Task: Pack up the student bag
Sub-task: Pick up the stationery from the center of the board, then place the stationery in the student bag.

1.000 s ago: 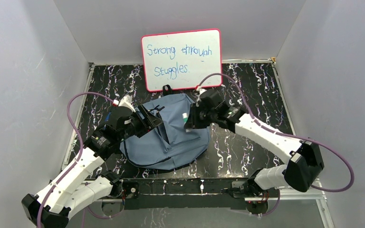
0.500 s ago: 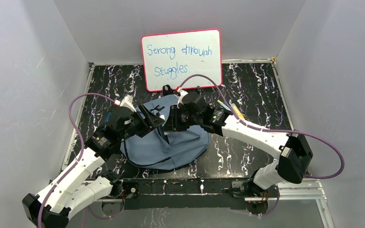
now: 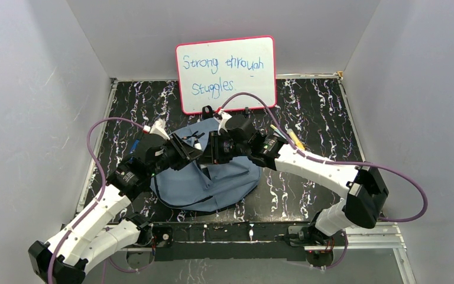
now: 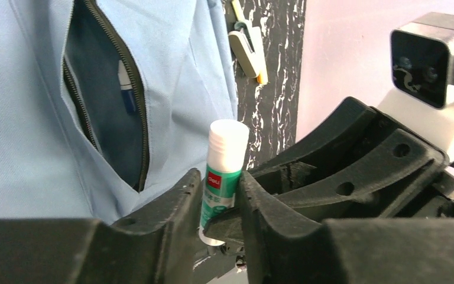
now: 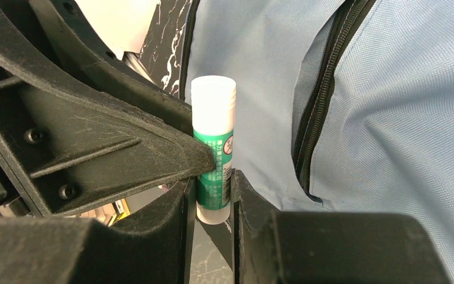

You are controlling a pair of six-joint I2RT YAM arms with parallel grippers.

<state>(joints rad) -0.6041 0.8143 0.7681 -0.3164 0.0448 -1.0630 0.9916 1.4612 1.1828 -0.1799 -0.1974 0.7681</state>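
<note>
Grey-blue fabric backpack [image 3: 213, 183], soft, rounded: lies flat mid-table on black white-veined marbled table [image 3: 313, 112], just in front of pink-framed whiteboard [image 3: 225, 74] bearing blue handwriting. Front pocket [image 4: 103, 118] unzipped, dark lining exposed; blue-and-white pen [image 4: 124, 89] inside. White-capped green-labelled glue stick [image 5: 214, 148]: held over the backpack, beside the pocket opening. Left gripper [image 4: 219, 189]: black fingers pressed on the stick's lower half. Right gripper [image 5: 213, 198]: pinching the same stick near its base, from the opposite side. Both grippers meet nose to nose above the backpack's upper part.
</note>
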